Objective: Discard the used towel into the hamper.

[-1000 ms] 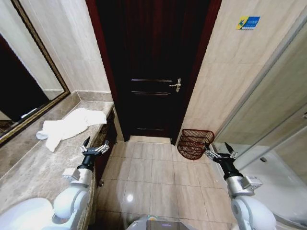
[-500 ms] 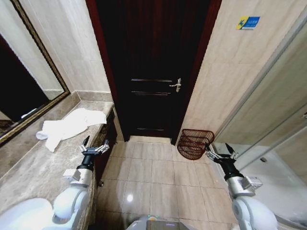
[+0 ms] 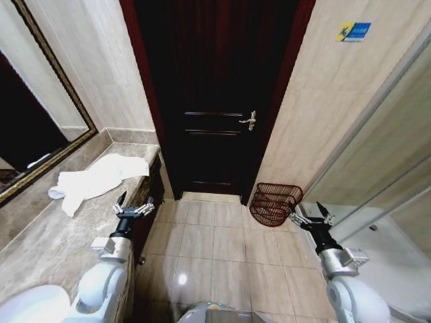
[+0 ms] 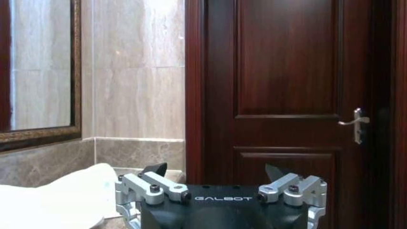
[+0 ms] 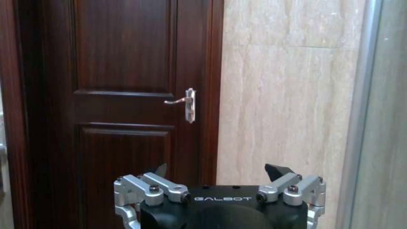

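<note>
The towel (image 4: pixel 57 200) is cut off at the left wrist view's lower edge, its far end partly behind the left gripper (image 4: pixel 216 172). Whatever lies inside the hamper (image 3: pixel 275 203) is too small to tell. The mirror (image 3: pixel 30 114) runs off the frame.

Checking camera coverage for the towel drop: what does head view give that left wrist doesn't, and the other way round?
Head view alone: the hamper on the floor tiles beside the door frame, the right tool open near it, the blue wall sticker, the whole towel on the counter. Left wrist alone: a close look at the left tool, open and empty, with the mirror frame behind. Both: the dark door, its handle, the towel, the left tool.
</note>
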{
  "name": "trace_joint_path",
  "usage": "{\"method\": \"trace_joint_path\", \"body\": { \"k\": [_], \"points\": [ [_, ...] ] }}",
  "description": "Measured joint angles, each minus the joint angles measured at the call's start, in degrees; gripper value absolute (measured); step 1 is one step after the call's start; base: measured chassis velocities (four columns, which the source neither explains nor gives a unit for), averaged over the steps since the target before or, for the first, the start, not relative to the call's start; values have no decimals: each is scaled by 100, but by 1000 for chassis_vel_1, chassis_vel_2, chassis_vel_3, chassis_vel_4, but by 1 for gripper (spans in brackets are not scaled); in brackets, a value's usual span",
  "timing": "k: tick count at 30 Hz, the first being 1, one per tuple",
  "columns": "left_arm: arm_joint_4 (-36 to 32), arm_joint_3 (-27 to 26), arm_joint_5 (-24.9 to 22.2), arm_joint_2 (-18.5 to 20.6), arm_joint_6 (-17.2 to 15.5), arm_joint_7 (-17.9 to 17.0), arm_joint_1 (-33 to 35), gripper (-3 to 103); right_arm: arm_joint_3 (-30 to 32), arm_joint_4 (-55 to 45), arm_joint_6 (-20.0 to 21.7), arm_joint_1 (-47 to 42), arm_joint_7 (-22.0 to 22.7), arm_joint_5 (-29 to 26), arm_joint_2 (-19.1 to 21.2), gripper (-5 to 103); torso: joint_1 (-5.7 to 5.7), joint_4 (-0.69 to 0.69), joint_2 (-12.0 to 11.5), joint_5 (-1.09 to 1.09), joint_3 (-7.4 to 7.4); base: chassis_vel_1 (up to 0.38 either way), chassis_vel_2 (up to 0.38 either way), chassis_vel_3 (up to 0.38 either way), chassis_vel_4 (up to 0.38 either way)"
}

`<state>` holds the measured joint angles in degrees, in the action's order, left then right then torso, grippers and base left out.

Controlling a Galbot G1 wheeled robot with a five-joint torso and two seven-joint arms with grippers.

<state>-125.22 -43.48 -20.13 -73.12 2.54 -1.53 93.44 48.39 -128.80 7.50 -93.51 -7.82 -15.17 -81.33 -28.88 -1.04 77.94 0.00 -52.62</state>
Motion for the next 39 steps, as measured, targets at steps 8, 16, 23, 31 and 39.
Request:
{"method": "trace_joint_path", "body": {
  "k": [8, 16, 23, 31, 39],
  "points": [
    [113, -13, 22, 9, 155, -4, 0, 100, -21, 23, 5, 14, -25, 5, -16, 100, 0, 1, 0, 0, 0, 0, 41, 46, 3],
    [151, -15, 61, 6, 247, -4, 31, 100, -23, 56, 6, 21, -41, 6, -19, 100, 0, 0, 0, 0, 0, 42, 101, 109, 33],
    [165, -20, 67, 9, 264, -9, 18, 100, -22, 61, 6, 20, -52, 2, -18, 100, 0, -1, 0, 0, 0, 60, 132, 135, 56],
    [187, 12, 109, -20, 293, -201, 5, 100, -18, 86, -12, 7, -89, -2, -21, 100, 1, -1, 0, 0, 0, 30, 91, 93, 13],
    [184, -4, 155, -25, 268, -329, 1, 100, -54, 112, -21, 46, -133, 11, -49, 100, 1, 1, 0, 0, 0, -85, 91, 103, -92]
  ]
}}
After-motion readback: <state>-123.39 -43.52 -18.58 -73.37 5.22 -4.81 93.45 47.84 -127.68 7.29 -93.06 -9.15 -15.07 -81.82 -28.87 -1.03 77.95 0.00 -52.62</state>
